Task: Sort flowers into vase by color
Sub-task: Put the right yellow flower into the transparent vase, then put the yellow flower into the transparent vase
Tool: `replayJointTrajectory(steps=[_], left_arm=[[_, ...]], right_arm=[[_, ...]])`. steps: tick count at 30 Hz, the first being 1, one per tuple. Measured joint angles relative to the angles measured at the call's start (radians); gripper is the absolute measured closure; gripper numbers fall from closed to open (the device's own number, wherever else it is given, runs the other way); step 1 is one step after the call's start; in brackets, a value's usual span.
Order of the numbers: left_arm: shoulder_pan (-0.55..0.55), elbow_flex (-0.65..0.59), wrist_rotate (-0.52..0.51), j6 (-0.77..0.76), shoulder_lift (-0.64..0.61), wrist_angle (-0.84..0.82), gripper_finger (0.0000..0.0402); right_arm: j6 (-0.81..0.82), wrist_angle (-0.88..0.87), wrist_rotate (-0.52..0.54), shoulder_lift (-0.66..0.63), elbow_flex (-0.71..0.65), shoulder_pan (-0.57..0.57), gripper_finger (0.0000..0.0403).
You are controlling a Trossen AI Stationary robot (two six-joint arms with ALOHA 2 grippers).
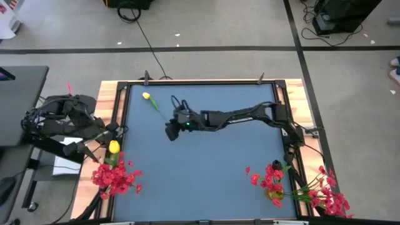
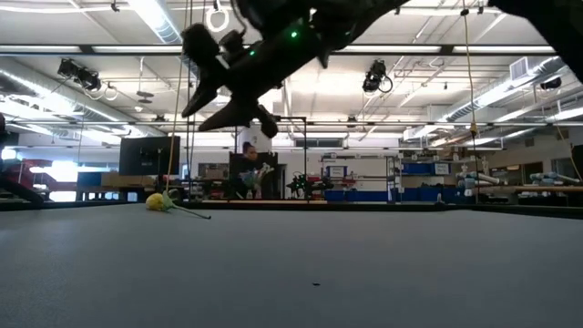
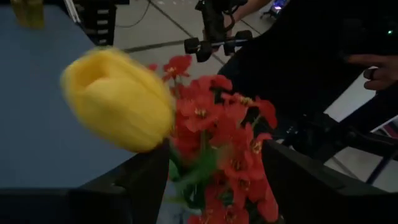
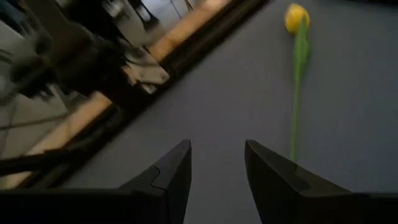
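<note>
A yellow tulip (image 1: 114,147) stands at the table's left edge, just beyond a bunch of red blossoms (image 1: 116,177). In the left wrist view this tulip's head (image 3: 118,96) is blurred and sits in front of my left gripper (image 3: 214,180), which is open. The red blossoms (image 3: 224,143) and a green stalk show between its fingers. A second yellow tulip (image 1: 147,97) lies flat on the mat near the far edge. My right gripper (image 4: 217,152) is open and raised above the mat (image 2: 232,100), close to that tulip's stalk (image 4: 295,124). The blossoms crowd the view of my left gripper's fingers, so I cannot tell whether they reach the tulip's stalk and the red blossoms, or whether either finger touches anything.
More red blossoms (image 1: 270,178) on green stalks lie at the right near corner, some (image 1: 326,195) reaching over the table's edge. A black frame (image 1: 119,94) rims the dark mat. A person's hand (image 3: 373,65) shows beyond the table in the left wrist view.
</note>
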Motion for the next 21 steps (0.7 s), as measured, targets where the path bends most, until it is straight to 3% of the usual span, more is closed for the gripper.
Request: replayJointTrajectory(steps=[7, 13, 17, 21], left_arm=[[0.0, 0.0, -0.043, 0.007, 0.0, -0.129, 0.0131], [0.0, 0.058, -0.094, 0.002, 0.002, -0.136, 0.0127], [0.0, 0.157, -0.322, -0.014, 0.011, -0.172, 0.0127], [0.0, 0.258, -0.576, -0.125, 0.023, -0.192, 0.0127]], right_arm=[[0.001, -0.175, -0.056, 0.145, 0.184, -0.039, 0.0245], [-0.001, -0.279, -0.089, 0.238, 0.299, -0.078, 0.0245], [-0.007, -0.316, -0.148, 0.308, 0.366, -0.105, 0.0245], [-0.008, -0.356, -0.197, 0.365, 0.428, -0.123, 0.0245]])
